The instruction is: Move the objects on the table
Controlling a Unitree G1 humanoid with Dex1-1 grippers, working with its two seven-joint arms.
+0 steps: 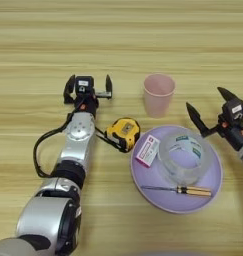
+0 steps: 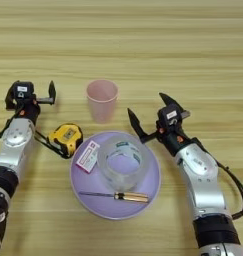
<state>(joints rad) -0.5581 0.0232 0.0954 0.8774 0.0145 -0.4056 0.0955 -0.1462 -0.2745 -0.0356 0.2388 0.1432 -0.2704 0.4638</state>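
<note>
Lilac plate (image 2: 148, 192) at centre of tabletop (image 1: 118, 30) carries clear tape roll (image 2: 120, 160), small pink-and-white card (image 2: 88, 156) on its left part, and screwdriver (image 2: 118, 196) with wooden handle along near side. Pink cup (image 1: 158, 94) upright just behind plate, apart from it. Yellow-and-black tape measure (image 1: 124, 133) just left of plate, beside left forearm. Left gripper (image 1: 88, 88) wide open, empty, left of cup. Right gripper (image 2: 148, 114) wide open, empty, by plate's right rim. Light wooden planks, horizontal grain.
</note>
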